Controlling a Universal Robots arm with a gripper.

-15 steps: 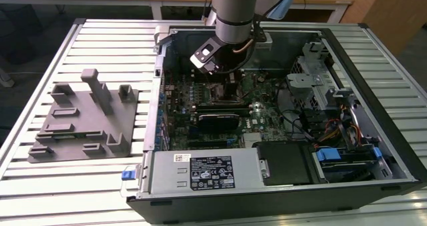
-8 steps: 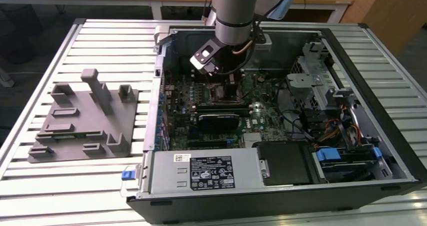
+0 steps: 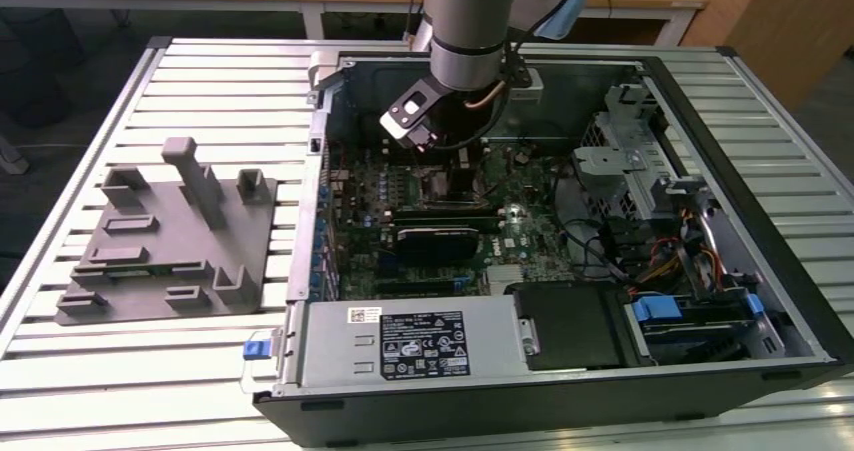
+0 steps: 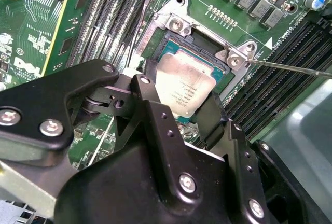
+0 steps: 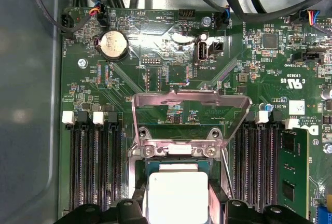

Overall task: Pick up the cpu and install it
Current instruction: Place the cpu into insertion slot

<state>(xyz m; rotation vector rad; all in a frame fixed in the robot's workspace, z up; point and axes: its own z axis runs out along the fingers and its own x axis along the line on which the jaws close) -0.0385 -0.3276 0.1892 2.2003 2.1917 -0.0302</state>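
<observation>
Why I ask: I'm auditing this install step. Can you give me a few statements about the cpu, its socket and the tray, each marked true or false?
1. The cpu is at the socket on the motherboard, with the gripper right at it. True.
2. The socket's metal cover is closed over the cpu. False: the load plate stands raised open, and the cpu's silvery top is uncovered.
3. The grey moulded tray rests on the table outside the computer case, at the exterior view's left. True.
4. The robot is working over the grey tray. False: the arm reaches down into the computer case, above the motherboard.
</observation>
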